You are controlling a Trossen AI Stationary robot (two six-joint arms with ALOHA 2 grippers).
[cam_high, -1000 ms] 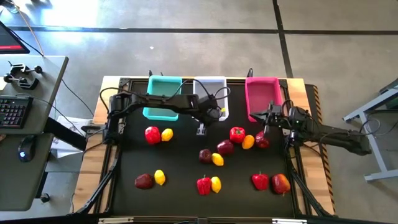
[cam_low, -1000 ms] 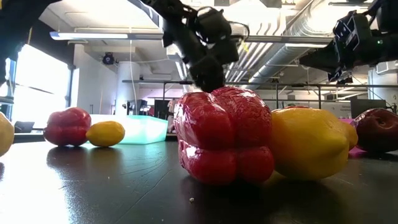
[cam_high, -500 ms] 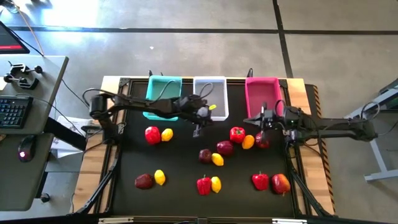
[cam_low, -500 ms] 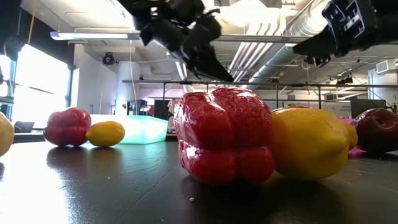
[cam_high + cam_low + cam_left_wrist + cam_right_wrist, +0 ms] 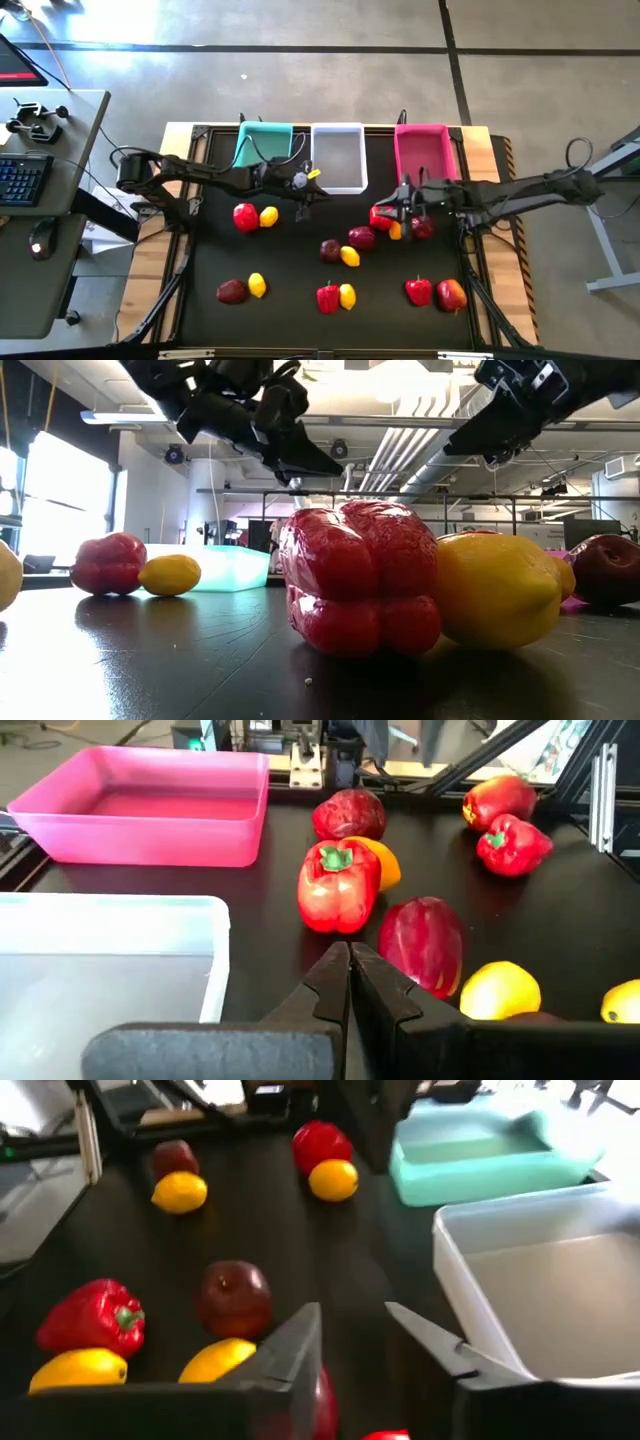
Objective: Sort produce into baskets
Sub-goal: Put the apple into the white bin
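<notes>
Red peppers, dark maroon fruits and lemons lie scattered on the black table. At the far edge stand the teal basket [image 5: 263, 152], the white basket [image 5: 337, 158] and the pink basket [image 5: 422, 152]. My left gripper [image 5: 350, 970] is shut and holds nothing. It hovers in front of the gap between the teal and white baskets [image 5: 305, 188] and points toward a red pepper [image 5: 338, 886]. My right gripper [image 5: 355, 1325] is open and holds nothing. It hangs above that same red pepper [image 5: 380, 216], in front of the pink basket, and points toward the table's left.
Around the red pepper lie an orange-yellow fruit [image 5: 397, 230] and two maroon fruits [image 5: 421, 227] [image 5: 361, 237]. A pepper and lemon pair [image 5: 244, 216] sits left of centre. More produce lies along the near edge, such as a pepper [image 5: 327, 297] and a lemon [image 5: 347, 295].
My left gripper has drawn back toward the table's left, from in front of the white basket to in front of the gap between it and the teal one, and has tipped up from pointing down to nearly level. My right gripper has reached out toward the table's left, over the red pepper.
</notes>
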